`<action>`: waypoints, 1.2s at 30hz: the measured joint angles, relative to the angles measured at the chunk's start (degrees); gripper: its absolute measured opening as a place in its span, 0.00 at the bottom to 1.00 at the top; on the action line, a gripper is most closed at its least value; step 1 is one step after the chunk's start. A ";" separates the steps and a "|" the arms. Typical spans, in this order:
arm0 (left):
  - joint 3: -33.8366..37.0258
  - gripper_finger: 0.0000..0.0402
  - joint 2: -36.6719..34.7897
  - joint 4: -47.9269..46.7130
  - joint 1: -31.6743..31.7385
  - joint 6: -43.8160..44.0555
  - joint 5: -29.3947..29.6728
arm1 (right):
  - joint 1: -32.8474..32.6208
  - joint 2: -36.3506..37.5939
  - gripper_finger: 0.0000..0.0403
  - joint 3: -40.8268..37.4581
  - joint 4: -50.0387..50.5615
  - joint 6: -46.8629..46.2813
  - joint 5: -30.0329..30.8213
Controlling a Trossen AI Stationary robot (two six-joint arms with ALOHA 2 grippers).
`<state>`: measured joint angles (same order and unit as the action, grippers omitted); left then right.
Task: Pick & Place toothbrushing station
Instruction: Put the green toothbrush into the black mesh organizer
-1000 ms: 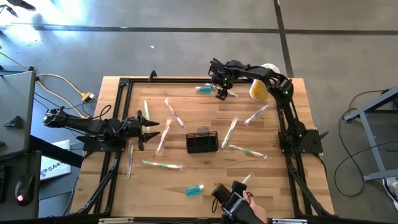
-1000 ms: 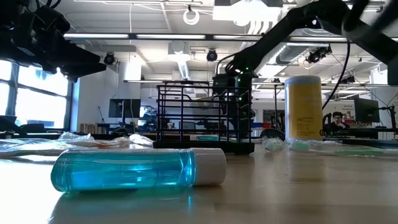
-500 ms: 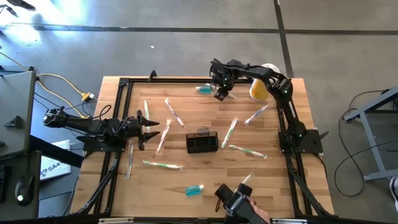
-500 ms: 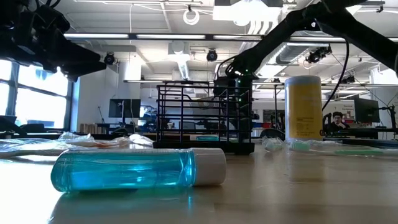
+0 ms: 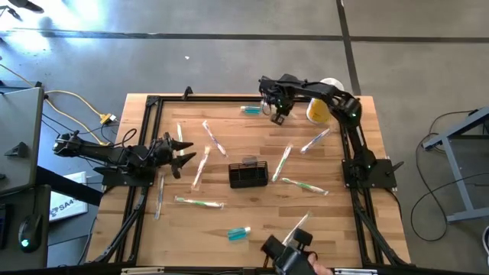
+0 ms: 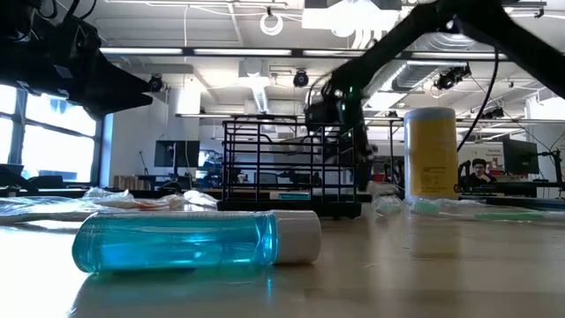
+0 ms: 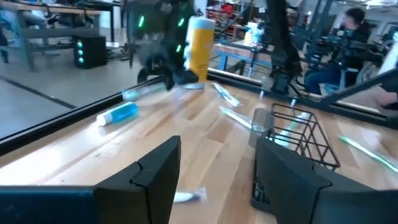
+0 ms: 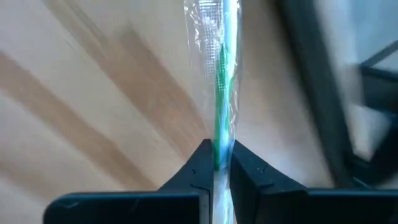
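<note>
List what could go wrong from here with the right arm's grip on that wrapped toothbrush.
1. The right gripper has its jaws shut partway along the wrapped toothbrush; the clear, slick-looking wrapper may let it slide or swing.
2. The black wire caddy is small, so the long brush could catch its rim.
3. The yellow cylinder stands close beside the right arm and might get bumped.

caddy [image 5: 248, 174] mid-table, wrapped toothbrushes [image 5: 199, 203] scattered around it.
</note>
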<state>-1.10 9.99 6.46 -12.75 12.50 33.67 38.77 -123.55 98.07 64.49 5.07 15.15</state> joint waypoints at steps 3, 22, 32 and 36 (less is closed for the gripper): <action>0.00 0.51 0.01 0.75 0.00 0.88 -1.10 | -2.20 5.16 0.04 0.17 2.43 -2.15 2.55; -0.86 0.51 11.86 33.80 -0.01 -16.49 -15.25 | -34.56 37.70 0.04 -21.36 -31.49 -4.74 -3.16; -17.62 0.51 43.99 40.47 -0.02 -21.82 -15.21 | -41.84 38.80 0.05 -35.49 -61.77 2.68 -12.82; -26.94 0.51 55.55 41.01 -0.02 -23.53 -14.23 | -43.60 38.80 0.05 -35.57 -61.49 3.12 -14.17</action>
<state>-28.05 65.54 47.47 -12.78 -11.03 19.44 -4.83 -84.75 62.50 3.00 8.19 0.98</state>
